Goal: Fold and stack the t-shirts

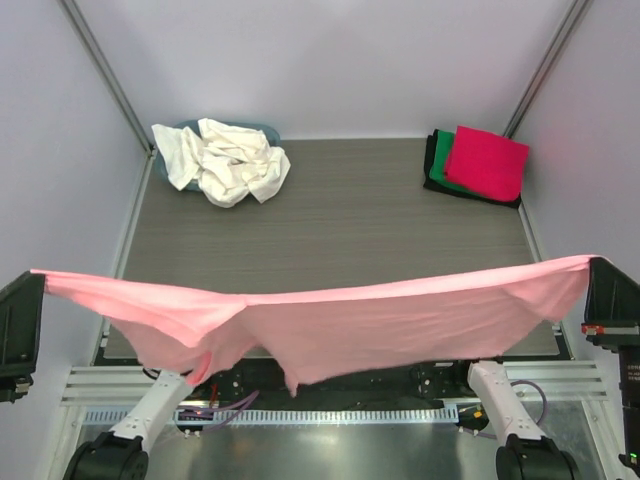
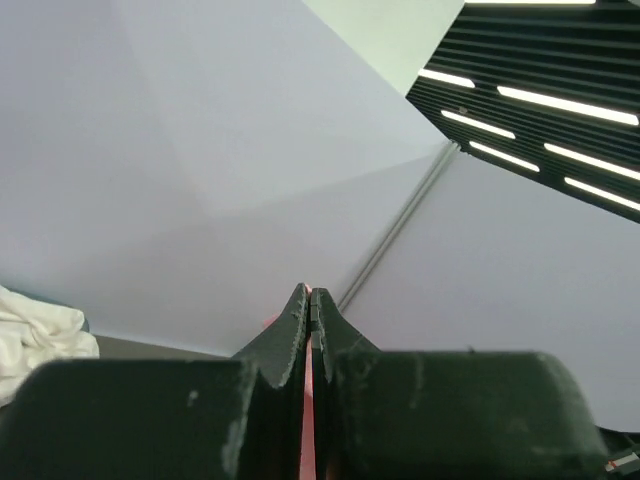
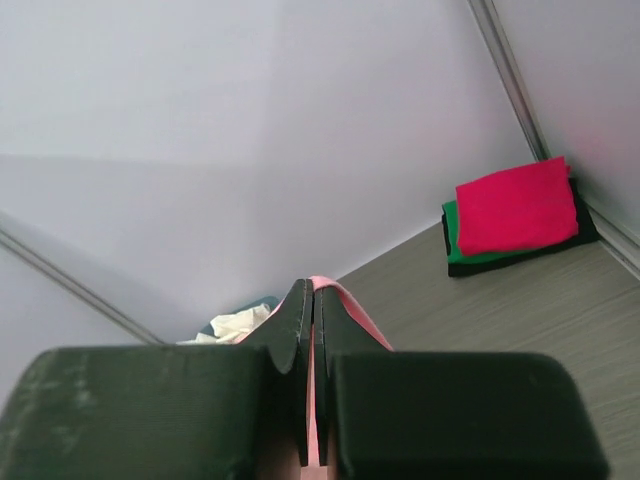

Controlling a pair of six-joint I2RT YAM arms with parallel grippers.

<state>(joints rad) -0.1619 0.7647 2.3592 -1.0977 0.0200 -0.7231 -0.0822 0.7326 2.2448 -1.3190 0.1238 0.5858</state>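
A salmon pink t-shirt [image 1: 330, 325] hangs stretched in the air across the near side of the table. My left gripper [image 1: 36, 278] is shut on its left corner, and a pink strip shows between the jaws in the left wrist view [image 2: 307, 400]. My right gripper [image 1: 594, 262] is shut on its right corner, with pink cloth [image 3: 345, 300] pinched between the jaws. Crumpled cream white t-shirts [image 1: 228, 160] lie at the back left. A folded stack sits at the back right: magenta red shirt [image 1: 488, 162] on a green one [image 1: 440, 165] on a black one [image 1: 432, 150].
A teal-blue tub [image 1: 255, 130] lies under the cream shirts at the back left. The grey table [image 1: 350, 220] is walled by pale panels with metal posts [image 1: 105, 70] at the back corners. Arm bases [image 1: 520, 450] stand at the near edge.
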